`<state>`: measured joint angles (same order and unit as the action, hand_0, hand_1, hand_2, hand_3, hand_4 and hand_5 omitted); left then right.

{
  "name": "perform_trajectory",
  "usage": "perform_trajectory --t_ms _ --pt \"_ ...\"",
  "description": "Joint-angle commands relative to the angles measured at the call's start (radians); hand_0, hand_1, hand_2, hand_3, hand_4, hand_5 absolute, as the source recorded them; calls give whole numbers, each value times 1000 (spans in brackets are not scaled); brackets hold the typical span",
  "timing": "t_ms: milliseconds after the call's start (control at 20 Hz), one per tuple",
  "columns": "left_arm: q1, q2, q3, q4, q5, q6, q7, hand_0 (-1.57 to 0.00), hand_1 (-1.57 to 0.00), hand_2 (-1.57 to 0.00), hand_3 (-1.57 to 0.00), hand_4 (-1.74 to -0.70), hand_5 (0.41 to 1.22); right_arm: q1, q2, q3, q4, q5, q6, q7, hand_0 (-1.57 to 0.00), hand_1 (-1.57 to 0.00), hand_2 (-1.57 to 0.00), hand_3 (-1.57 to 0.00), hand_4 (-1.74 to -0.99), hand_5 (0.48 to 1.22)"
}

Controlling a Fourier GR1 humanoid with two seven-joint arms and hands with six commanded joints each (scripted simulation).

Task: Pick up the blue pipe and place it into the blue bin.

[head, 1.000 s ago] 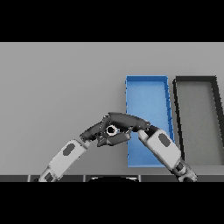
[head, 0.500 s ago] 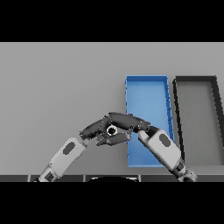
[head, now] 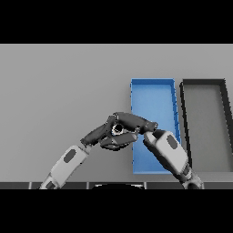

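Both dark hands meet just left of the shallow rectangular blue bin (head: 152, 93) on the grey worktop (head: 59, 91): right hand (head: 134, 124) reaches across the bin's left wall, left hand (head: 102, 133) against it. Blue pipe isn't identifiable; only a small pale ring-shaped thing (head: 117, 129) shows between them. Can't tell either hand's fingers' state. Dark grey rectangular bin (head: 205, 123) sits just right of the blue bin.

Single head view, looking steeply down, grey table (head: 54, 82) filling frame
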<state>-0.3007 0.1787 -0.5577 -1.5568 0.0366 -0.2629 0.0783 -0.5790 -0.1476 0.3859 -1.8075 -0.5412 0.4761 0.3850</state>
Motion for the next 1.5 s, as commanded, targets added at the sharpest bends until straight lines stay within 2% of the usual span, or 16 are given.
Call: perform_trajectory --t_ms 0,50,150,300,400,500,650,750,900,1050,1100,1250,1350,1450 --pt "2 0 -3 4 -4 0 4 -8 -6 -7 -2 -876 555 -3 -3 -10 -11 -55 -7 22 -1571 -1571 -1571 -1571 -1492 1221" --pt "9 4 -5 -7 -3 -1 -4 -6 -5 -5 -1 -873 543 -22 2 -19 -19 -117 -39 70 -1571 -1571 -1571 -1571 -1493 1221" --pt "16 0 -12 -11 -7 2 -9 -4 -3 -3 -1 -868 529 -68 2 -47 -15 -199 -83 132 -1571 -1571 -1571 -1571 -1494 1221" --pt "19 6 -6 -10 5 -4 3 -1 -1 -1 0 -865 509 -170 -20 -103 -12 -256 -134 177 -1571 -1571 -1571 -1571 -1492 1221" --pt "20 11 -11 -15 -1 -5 6 -1 0 0 0 -863 498 -247 -45 -146 -7 -275 -155 163 -1571 -1571 -1571 -1571 -1494 1221" --pt "28 7 -20 -25 -6 -3 4 0 0 0 1 -867 486 -349 -66 -187 36 -274 -148 135 -1571 -1571 -1571 -1571 -1495 1221" --pt "34 21 -17 -34 -5 -6 1 1 1 1 1 -864 483 -442 -102 -276 144 -246 -198 88 -1571 -1571 -1571 -1571 -1496 1221" --pt "26 20 -10 -34 -7 1 16 1 1 1 1 -856 484 -481 -137 -322 217 -189 -224 68 -1571 -1571 -1571 -1571 -1498 1221" --pt "25 27 -7 -35 -11 1 18 1 1 1 1 -841 477 -472 -179 -369 334 -107 -215 61 -1571 -1571 -1571 -1571 -1498 1221" --pt "28 29 -5 -31 -25 16 22 1 1 1 1 -827 467 -428 -230 -431 428 -79 -208 95 -1571 -1571 -1571 -1571 -1499 1221" --pt "27 33 -2 -41 -18 12 29 1 1 1 1 -829 465 -411 -223 -441 466 -57 -221 90 -1571 -1571 -1571 -1571 -1499 1221" --pt "24 44 5 -32 -23 11 29 1 1 1 1 -824 462 -318 -231 -469 508 -15 -223 99 -1571 -1571 -1571 -1571 -1499 1221" --pt "35 50 2 -54 -14 5 16 1 1 1 1 -828 463 -246 -231 -473 490 2 -238 137 -1571 -1571 -1571 -1571 -1499 1221" --pt "26 47 3 -43 -15 3 32 1 1 1 1 -826 466 -175 -221 -473 481 37 -269 169 -1571 -1571 -1571 -1571 -1499 1221"
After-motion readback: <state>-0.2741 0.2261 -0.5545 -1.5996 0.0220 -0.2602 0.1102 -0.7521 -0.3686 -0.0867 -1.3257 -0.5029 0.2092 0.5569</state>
